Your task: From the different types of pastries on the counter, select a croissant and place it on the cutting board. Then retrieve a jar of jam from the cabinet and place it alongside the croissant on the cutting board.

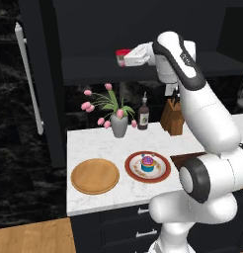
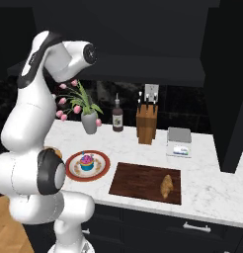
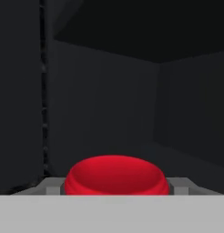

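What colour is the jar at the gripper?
Red, clearest in the hand view: jar of jam.

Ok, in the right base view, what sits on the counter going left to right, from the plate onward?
Red-rimmed plate holding the cupcake → vase of pink tulips → dark bottle → knife block → croissant on the cutting board → small scale.

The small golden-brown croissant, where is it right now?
In the right base view, the small golden-brown croissant lies on the right end of the dark reddish-brown wooden cutting board.
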Robot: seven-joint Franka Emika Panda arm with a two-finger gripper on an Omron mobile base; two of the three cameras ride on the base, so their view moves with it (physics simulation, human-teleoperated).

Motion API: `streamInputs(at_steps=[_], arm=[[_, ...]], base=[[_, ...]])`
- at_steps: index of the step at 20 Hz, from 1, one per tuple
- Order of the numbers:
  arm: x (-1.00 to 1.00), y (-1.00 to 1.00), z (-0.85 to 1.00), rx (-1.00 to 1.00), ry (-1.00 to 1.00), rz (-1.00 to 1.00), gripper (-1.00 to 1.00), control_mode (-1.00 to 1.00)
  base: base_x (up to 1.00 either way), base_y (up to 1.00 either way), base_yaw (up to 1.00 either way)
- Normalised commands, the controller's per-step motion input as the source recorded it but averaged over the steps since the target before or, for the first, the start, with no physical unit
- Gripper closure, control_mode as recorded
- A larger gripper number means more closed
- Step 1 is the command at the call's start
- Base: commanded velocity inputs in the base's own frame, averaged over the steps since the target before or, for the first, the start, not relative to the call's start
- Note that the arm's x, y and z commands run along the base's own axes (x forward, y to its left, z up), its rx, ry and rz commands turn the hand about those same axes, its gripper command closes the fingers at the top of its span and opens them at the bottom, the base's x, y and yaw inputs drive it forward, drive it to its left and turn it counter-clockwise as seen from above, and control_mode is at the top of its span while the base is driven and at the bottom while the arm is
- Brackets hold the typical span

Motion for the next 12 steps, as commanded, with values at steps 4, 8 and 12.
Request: streamInputs(at_steps=[4,8,12], arm=[[-1.0,-0.8,0.27,-0.06,0.0,0.0,1.0,-1.0],[-1.0,-0.78,0.32,0.0,-0.04,0.0,1.0,-1.0],[-1.0,-0.64,0.05,0.0,-0.12,0.0,1.0,-1.0]], base=[[0.0,0.0,0.0],[0.0,0.0,0.0],[0.0,0.0,0.0]])
